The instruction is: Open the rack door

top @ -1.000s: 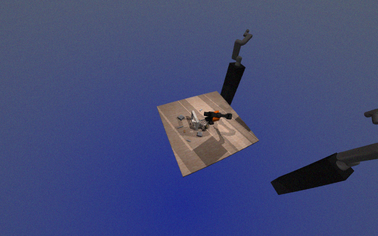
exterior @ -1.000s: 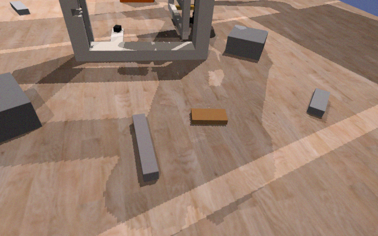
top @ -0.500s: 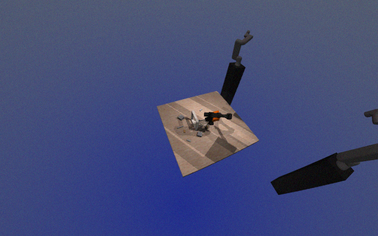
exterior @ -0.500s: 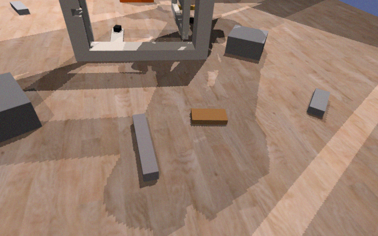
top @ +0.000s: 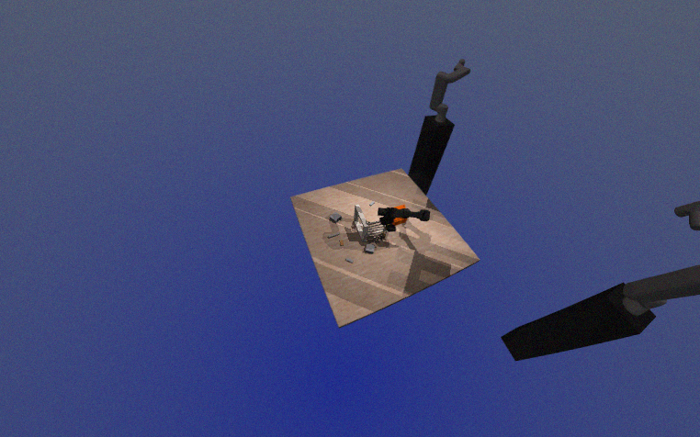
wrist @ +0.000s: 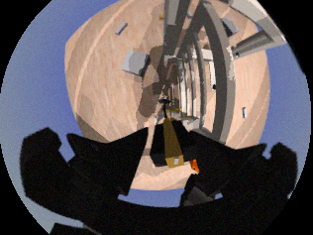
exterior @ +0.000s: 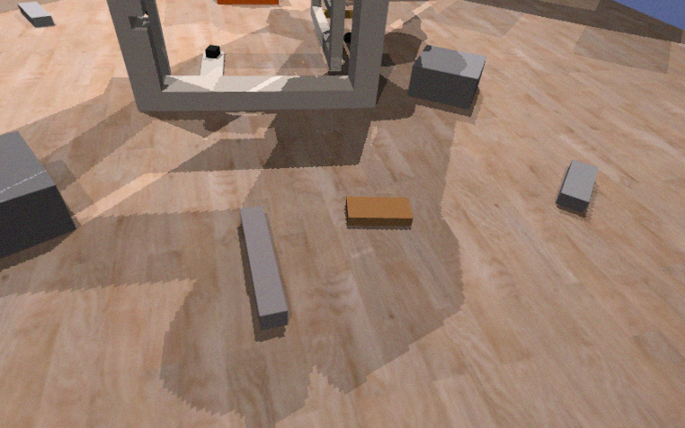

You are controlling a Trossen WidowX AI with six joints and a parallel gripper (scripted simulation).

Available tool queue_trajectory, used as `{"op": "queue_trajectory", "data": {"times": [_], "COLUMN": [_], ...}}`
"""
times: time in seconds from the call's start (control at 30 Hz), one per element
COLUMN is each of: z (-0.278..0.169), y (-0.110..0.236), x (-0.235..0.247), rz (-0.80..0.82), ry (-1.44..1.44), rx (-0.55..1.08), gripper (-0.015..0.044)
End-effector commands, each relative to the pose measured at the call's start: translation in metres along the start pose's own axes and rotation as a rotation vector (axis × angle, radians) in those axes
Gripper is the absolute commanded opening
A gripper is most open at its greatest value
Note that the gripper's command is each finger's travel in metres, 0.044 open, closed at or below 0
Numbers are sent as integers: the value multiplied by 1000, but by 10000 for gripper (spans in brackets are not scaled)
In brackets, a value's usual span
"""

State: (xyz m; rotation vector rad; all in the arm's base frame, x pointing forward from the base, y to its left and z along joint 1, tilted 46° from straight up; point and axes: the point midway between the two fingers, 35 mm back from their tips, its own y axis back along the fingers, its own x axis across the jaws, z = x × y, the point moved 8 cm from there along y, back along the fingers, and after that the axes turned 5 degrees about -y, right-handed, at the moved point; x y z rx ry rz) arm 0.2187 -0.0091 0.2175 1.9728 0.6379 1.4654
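Observation:
The grey rack frame (top: 361,218) (exterior: 257,101) stands upright on the table. Its barred door (top: 371,223) (exterior: 335,37) is swung far out from the frame and looks close to square to it; the exact angle cannot be read. The brass-yellow handle (wrist: 171,140) is at the door's free end; a yellow part (exterior: 348,13) shows beside the door in the exterior view. My gripper (wrist: 168,132) is open around the handle, with a black finger on each side. Whether a finger still touches the handle is unclear. The fingertips are partly hidden, and the handle's turn is hard to judge.
Grey blocks stand near the frame, one at the right (exterior: 446,76) and one at the left (exterior: 4,197). A long grey bar (exterior: 264,266), an orange-brown block (exterior: 378,211) and small grey pieces lie around. A white piece with a black top (exterior: 212,52) is behind the frame's sill.

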Motion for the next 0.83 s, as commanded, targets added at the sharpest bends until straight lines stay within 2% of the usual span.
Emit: {"op": "queue_trajectory", "data": {"times": [0.0,0.8], "z": [-2,-18], "y": [6,46], "x": [1,3], "rz": [-2,-25], "ry": [-8,-43], "rx": [-24,-183], "gripper": [293,293]}}
